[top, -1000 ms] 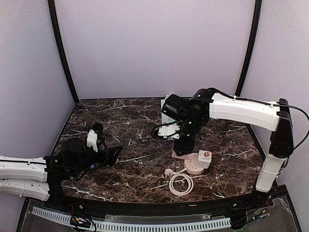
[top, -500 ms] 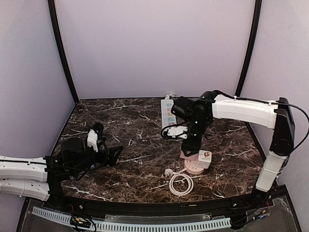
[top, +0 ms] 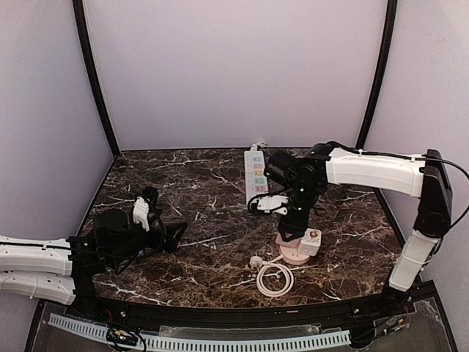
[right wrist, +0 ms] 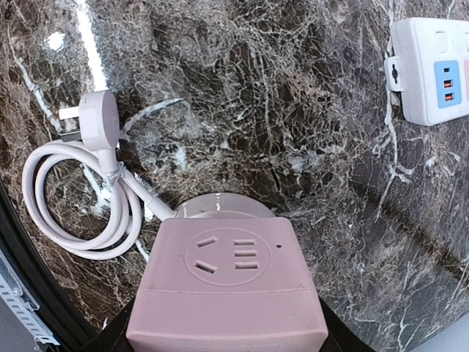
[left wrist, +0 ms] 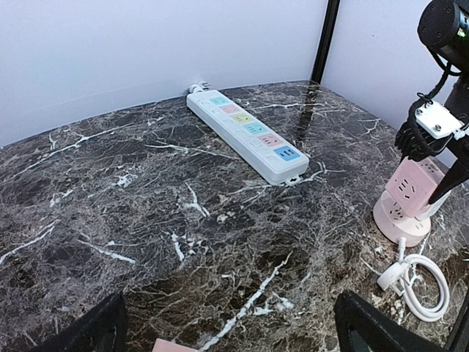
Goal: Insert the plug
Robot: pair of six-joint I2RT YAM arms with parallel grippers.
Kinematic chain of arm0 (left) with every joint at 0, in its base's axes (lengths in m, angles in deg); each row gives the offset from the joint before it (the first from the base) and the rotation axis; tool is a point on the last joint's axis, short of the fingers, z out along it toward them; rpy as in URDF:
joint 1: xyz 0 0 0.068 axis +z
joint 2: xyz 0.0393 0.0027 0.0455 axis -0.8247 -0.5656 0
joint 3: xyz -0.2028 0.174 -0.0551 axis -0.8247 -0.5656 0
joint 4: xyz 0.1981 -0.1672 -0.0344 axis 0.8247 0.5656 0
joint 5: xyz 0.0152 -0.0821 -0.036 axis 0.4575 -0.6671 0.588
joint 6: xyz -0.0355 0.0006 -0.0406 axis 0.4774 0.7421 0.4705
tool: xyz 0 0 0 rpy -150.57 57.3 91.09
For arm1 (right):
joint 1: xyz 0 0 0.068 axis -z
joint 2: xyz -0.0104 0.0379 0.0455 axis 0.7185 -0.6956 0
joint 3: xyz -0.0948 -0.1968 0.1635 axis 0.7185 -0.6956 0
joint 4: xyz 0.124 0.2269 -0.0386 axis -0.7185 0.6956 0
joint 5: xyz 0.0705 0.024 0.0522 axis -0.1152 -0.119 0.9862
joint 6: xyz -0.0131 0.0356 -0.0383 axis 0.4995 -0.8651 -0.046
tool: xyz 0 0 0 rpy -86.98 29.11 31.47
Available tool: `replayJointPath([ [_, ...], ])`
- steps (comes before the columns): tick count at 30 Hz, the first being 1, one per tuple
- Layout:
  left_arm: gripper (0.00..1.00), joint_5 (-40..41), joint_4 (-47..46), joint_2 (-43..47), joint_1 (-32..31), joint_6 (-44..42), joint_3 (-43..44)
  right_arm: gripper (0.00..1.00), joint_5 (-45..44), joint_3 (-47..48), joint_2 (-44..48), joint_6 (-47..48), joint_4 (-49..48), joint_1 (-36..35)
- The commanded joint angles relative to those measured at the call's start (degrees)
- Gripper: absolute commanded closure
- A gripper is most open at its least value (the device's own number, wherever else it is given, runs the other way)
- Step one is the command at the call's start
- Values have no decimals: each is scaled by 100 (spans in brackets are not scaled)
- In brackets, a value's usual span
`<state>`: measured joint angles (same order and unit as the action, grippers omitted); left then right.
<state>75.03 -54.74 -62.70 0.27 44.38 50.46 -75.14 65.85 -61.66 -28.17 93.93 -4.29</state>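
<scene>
The table (top: 205, 183) is dark with white lines. Pale purple walls (top: 234, 73) stand around it, with black poles (top: 95, 77).

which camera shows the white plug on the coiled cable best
Right wrist: the white plug lies close and unobstructed, pins visible, beside its coiled cable. Top external shows it only as a small white shape; left wrist shows it small near the right edge.

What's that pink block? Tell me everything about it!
The pink block is a plug adapter of smooth-looking plastic: a squarish body, holes on top and sides. It is held above the table, front right. A white cord leaves the round socket below it, coils, and ends in a loose plug. The right pincer grips the block.
</scene>
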Motion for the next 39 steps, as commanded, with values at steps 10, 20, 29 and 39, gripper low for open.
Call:
replayJointPath([
  [10, 1, -29, -105, 16, 7, -49, -92, 100, 102, -155, 302, 14, -217, 38],
  [20, 1, -30, -98, 25, 7, -53, -91, 100, 105, -255, 341, 5, -291, 38],
  [29, 1, -39, -68, 90, 8, -49, -109, 100, 102, -459, 403, -29, -407, 38],
  [39, 1, -37, -77, 73, 5, -49, -100, 100, 195, -472, 305, -129, -390, 45],
])
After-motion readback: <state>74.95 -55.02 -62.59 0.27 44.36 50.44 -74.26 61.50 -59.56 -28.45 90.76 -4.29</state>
